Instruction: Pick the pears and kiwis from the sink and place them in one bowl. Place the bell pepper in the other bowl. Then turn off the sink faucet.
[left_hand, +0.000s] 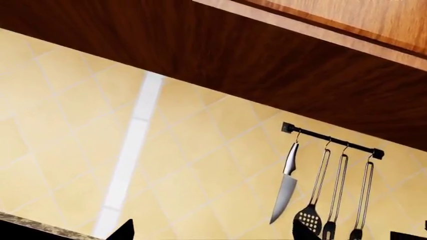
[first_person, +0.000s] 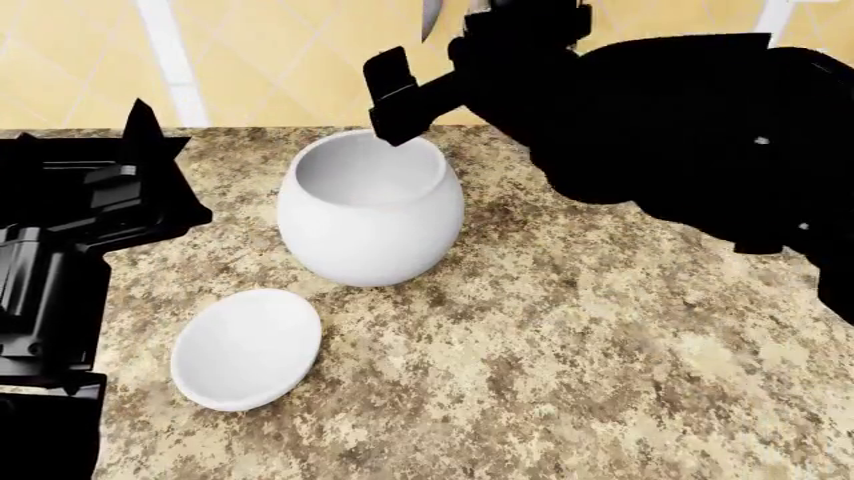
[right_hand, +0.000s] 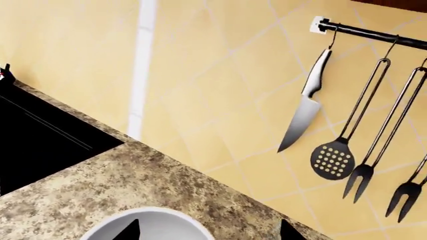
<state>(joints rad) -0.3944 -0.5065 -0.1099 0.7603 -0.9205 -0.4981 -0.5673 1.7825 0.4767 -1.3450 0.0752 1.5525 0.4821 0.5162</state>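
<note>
Both arms are matte black throughout, with no visible markings, cables or screws. The right arm (first_person: 694, 130) is bulky with rounded housings, ending in a blocky link. The left arm (first_person: 67, 250) shows angular, faceted black segments and a pointed tip.

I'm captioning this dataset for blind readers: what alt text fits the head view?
Two empty white bowls sit on a speckled granite counter: a tall round bowl and, nearer, a shallow bowl. The black right gripper hangs at the tall bowl's far rim, and the left gripper is at the left edge.
</note>
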